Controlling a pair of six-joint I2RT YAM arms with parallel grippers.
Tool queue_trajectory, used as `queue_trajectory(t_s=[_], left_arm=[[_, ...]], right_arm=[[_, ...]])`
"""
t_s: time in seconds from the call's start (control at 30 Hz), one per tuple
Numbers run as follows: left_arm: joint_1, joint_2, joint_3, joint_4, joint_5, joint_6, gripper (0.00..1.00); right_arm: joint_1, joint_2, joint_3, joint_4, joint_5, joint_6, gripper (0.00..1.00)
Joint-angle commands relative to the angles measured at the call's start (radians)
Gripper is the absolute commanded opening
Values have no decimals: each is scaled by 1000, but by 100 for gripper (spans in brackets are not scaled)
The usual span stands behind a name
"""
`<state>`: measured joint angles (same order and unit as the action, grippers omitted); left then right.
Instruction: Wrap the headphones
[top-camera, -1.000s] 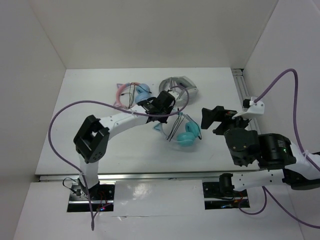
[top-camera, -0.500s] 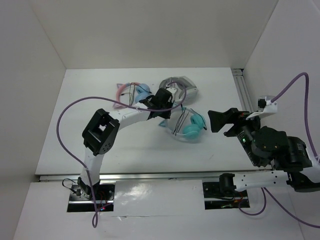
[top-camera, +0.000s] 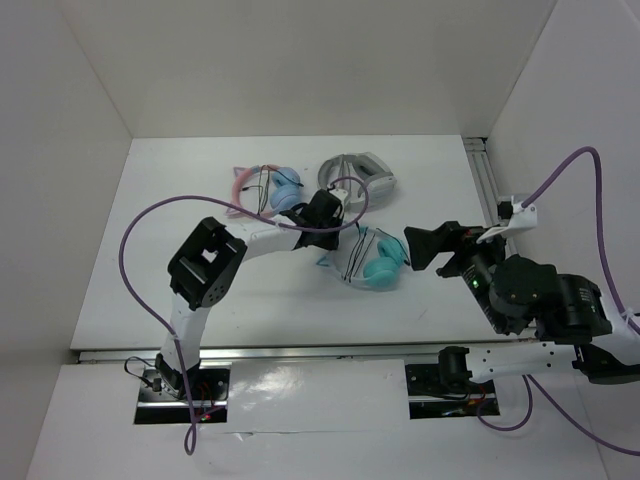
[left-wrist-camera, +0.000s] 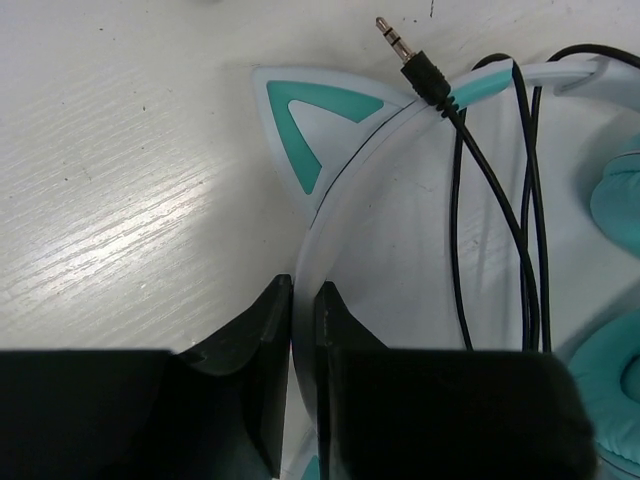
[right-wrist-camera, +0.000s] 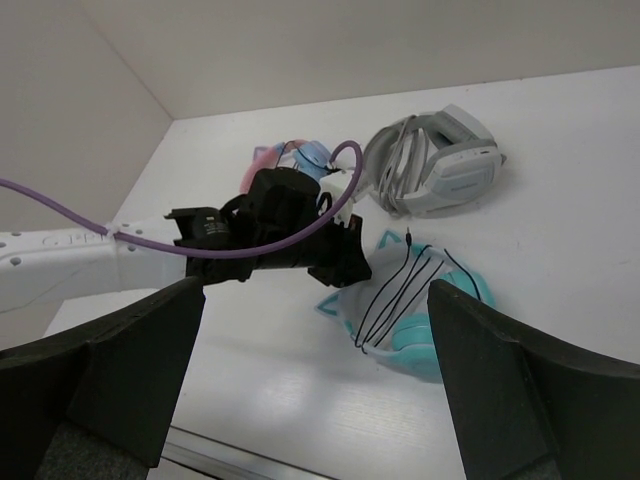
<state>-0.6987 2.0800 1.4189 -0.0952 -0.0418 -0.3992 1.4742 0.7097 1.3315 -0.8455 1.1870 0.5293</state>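
Nearest us, our right gripper (top-camera: 428, 248) hangs above the table (top-camera: 180, 290) with its fingers spread wide and nothing between them, just to the right of the headphones (top-camera: 378, 264). The headphones lie near the middle of the table, teal ear cups towards our right arm. Their black cable (left-wrist-camera: 528, 200) is looped in several strands across the pale headband (left-wrist-camera: 355, 165), and the jack plug (left-wrist-camera: 408, 52) sticks out past the band beside a cat ear (left-wrist-camera: 312, 120). Our left gripper (left-wrist-camera: 303, 300) pinches that headband, fingers pressed on either side of it. Farther back we see pink-and-blue headphones (top-camera: 262, 186) and grey-and-white headphones (top-camera: 360, 172).
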Motion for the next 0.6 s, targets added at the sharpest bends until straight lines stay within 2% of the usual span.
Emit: queue_trajectory(t_s=[0.0, 0.03, 0.07, 0.13, 0.17, 0.27, 0.3, 0.33, 0.37, 0.57], left_arm=[[-8, -61, -3, 45, -41, -21, 21], [-8, -61, -3, 35, -52, -21, 35], [-8, -61, -3, 35, -52, -21, 41], [-8, -72, -3, 35, -52, -21, 43], [-8, -72, -3, 35, -61, -21, 53], [-8, -106, -26, 35, -52, -30, 58], [-8, -118, -35, 48, -52, -39, 73], [-8, -145, -44, 48, -52, -40, 97], [-8, -159, -54, 48, -52, -40, 100], [-30, -306, -74, 19, -73, -40, 100]], right_arm=[[-5, 2, -17, 51, -6, -6, 100], [-5, 2, -17, 51, -6, -6, 100], [-5, 2, -17, 51, -6, -6, 100], [-5, 2, -17, 51, -6, 3, 100], [-5, -7, -17, 51, -6, 3, 100], [-5, -7, -17, 51, -15, -6, 100], [-5, -7, -26, 51, -15, -6, 100], [-5, -7, -26, 51, -15, -6, 100], [-5, -7, -26, 51, -15, -6, 100], [-5, 11, -17, 51, -35, -15, 100]])
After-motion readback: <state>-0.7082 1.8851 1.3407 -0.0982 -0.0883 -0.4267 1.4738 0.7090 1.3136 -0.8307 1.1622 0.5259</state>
